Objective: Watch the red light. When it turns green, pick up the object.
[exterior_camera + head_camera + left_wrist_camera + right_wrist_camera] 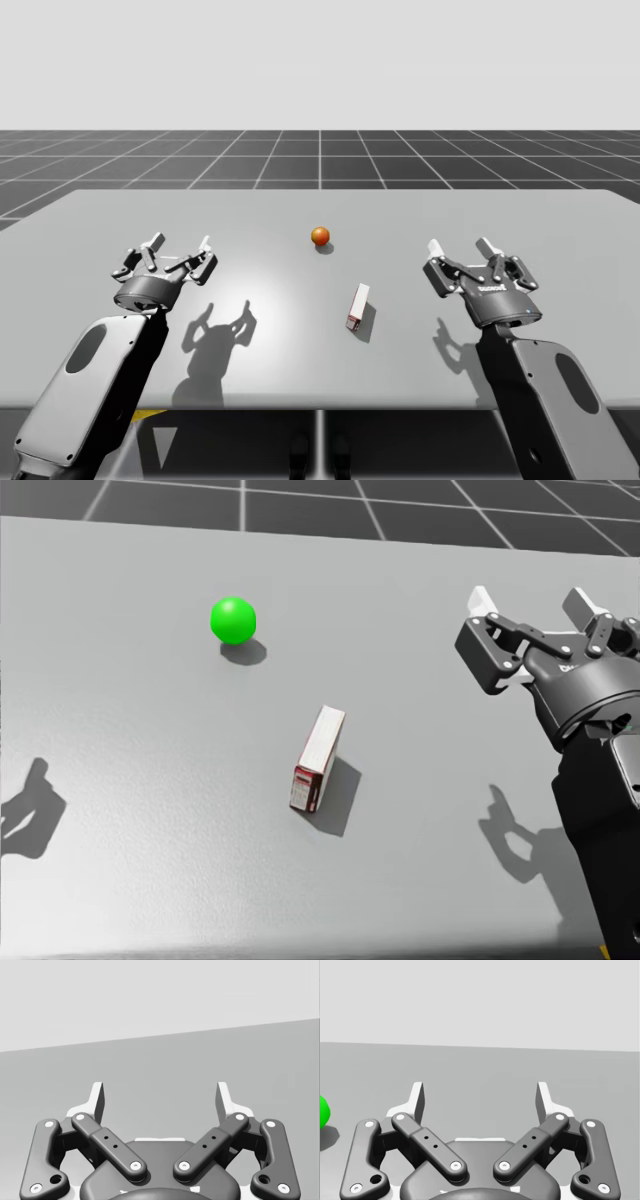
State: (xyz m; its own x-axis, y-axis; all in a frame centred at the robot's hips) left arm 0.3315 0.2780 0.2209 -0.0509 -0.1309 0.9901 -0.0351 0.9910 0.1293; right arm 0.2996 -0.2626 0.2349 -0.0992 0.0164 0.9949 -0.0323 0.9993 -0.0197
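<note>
— Green light ball [233, 620], upper left in head view; orange-red in high view.
— Slim white box [318, 759] on edge on worktop [120, 780], mid-frame. Spread wide and empty: left claw [181, 242], right claw [535, 602], well apart from it.

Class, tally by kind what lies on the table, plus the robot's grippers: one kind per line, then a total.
Ball: 1
Box: 1
Grippers: 2, the left gripper and the right gripper
Total: 4
</note>
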